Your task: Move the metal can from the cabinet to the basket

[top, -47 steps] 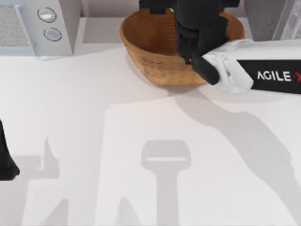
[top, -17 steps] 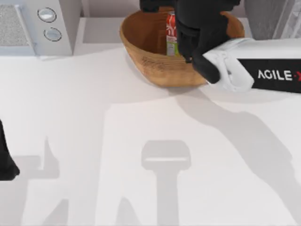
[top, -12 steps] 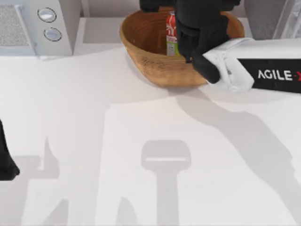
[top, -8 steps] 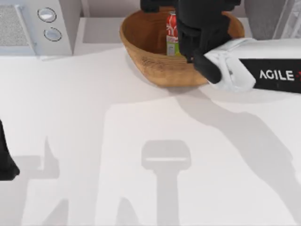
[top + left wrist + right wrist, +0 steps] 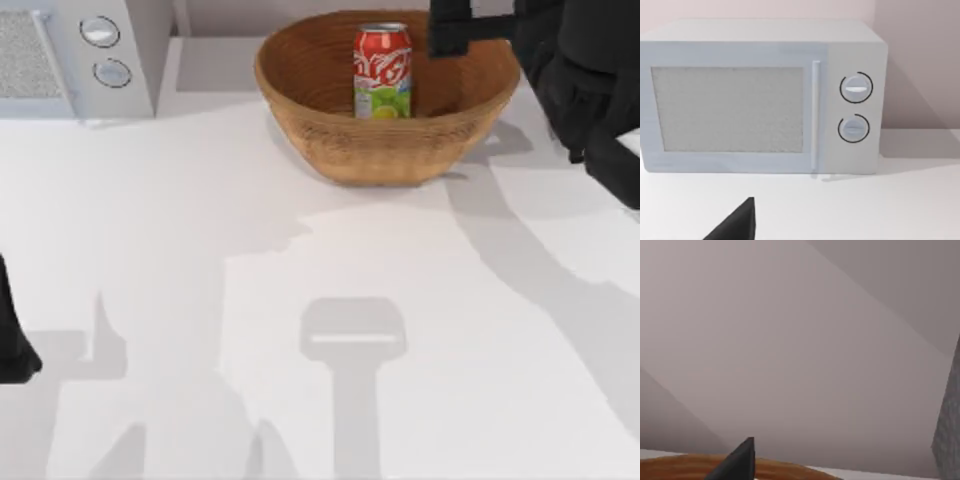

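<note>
Top view: soda can (image 5: 381, 72) stands upright inside the basket (image 5: 330, 140); right gripper (image 5: 470, 25), finger state unclear, should lift clear without brushing it.

Matte black, blocky right arm (image 5: 590, 80) with a black, wedge-shaped finger (image 5: 737, 462).

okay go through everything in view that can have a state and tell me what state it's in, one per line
metal can: upright inside the basket, not held
basket: upright on the table, holding the can
microwave: door closed
right pincer: above the basket's right rim, off the can
left arm: parked at the table's left edge
</note>
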